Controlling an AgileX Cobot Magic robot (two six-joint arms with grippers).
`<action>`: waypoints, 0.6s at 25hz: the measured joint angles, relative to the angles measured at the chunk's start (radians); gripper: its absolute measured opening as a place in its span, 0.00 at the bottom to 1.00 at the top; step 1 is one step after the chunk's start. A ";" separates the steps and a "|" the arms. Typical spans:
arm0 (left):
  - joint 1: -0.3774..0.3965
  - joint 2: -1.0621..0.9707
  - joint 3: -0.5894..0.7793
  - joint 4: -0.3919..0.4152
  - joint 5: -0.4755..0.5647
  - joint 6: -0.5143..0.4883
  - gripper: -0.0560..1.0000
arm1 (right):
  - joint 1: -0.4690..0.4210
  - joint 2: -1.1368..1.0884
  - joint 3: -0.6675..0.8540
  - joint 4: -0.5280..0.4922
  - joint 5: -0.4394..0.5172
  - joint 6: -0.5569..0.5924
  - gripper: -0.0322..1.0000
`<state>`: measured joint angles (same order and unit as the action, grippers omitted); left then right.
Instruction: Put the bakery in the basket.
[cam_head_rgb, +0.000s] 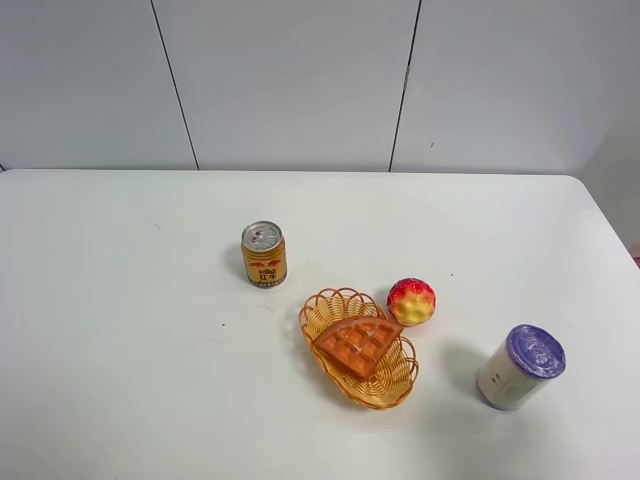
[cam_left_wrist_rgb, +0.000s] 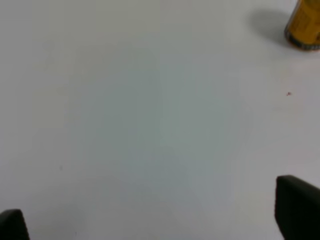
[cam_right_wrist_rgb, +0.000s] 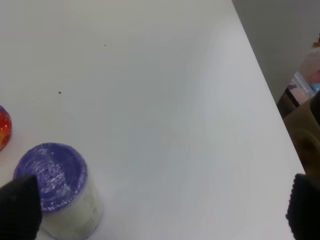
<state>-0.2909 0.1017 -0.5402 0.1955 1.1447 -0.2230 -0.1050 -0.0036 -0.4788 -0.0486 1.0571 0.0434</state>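
The orange-brown waffle wedge (cam_head_rgb: 358, 343) lies inside the oval wicker basket (cam_head_rgb: 400, 384) near the table's middle in the exterior high view. Neither arm shows in that view. In the left wrist view my left gripper (cam_left_wrist_rgb: 155, 220) is open above bare table, with only its fingertips (cam_left_wrist_rgb: 297, 205) showing at the frame's lower corners. In the right wrist view my right gripper (cam_right_wrist_rgb: 160, 210) is open, its fingertips (cam_right_wrist_rgb: 19, 207) wide apart, over the table near its right edge. Both grippers are empty and away from the basket.
A gold drink can (cam_head_rgb: 264, 254) stands behind and left of the basket; it also shows in the left wrist view (cam_left_wrist_rgb: 304, 25). A round red-yellow fruit (cam_head_rgb: 411, 301) sits right of the basket. A white cup with purple lid (cam_head_rgb: 520, 366) stands at right, also in the right wrist view (cam_right_wrist_rgb: 57, 187).
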 joint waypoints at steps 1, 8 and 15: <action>0.000 -0.008 0.000 0.000 -0.003 0.000 0.98 | 0.000 0.000 0.000 0.000 0.000 0.000 0.99; 0.000 -0.009 0.027 -0.047 -0.073 -0.019 0.98 | 0.000 0.000 0.000 0.000 0.000 0.000 0.99; 0.000 -0.010 0.027 -0.047 -0.074 -0.022 0.98 | 0.000 0.000 0.000 0.000 0.000 0.000 0.99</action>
<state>-0.2909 0.0913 -0.5128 0.1489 1.0705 -0.2454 -0.1050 -0.0036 -0.4788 -0.0486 1.0571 0.0434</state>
